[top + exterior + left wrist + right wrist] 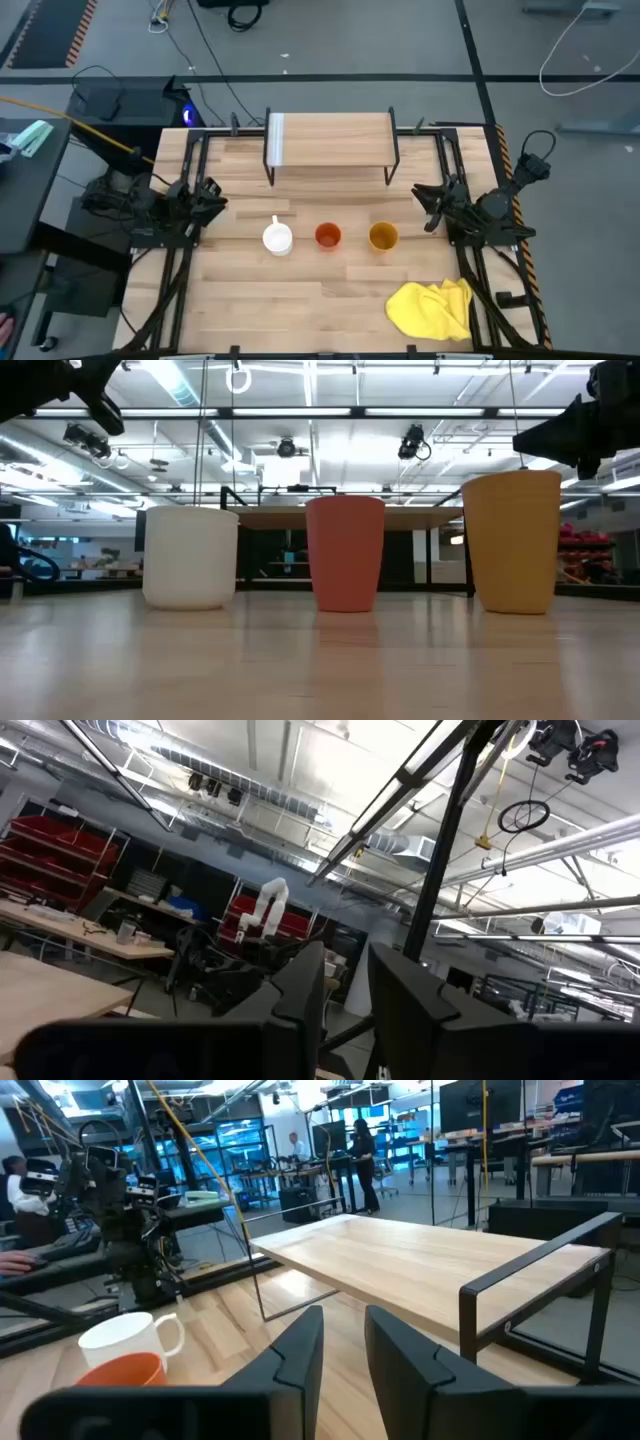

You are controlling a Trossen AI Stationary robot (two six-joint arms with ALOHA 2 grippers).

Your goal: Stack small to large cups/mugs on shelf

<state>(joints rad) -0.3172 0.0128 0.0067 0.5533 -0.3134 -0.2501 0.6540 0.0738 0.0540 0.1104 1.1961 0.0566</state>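
Three cups stand upright in a row on the tabletop, near of the shelf (330, 140): a white mug (277, 238) with its handle toward the far edge, an orange-red cup (328, 236) and a yellow-orange cup (383, 236). The low view shows the white mug (190, 556), the orange-red cup (345, 553) and the taller yellow-orange cup (511, 540). My left gripper (218, 197) hovers left of the mug and my right gripper (422, 200) right of the yellow-orange cup. Both are raised, their fingers nearly together, and hold nothing. The right wrist view shows the shelf (420, 1270) and the white mug (125, 1338).
A crumpled yellow cloth (432, 308) lies by the table's near right corner. The shelf's top board is bare, with a pale strip (276, 140) at its left end. Black frame rails (170, 290) run along both sides of the table. People stand far off in the room.
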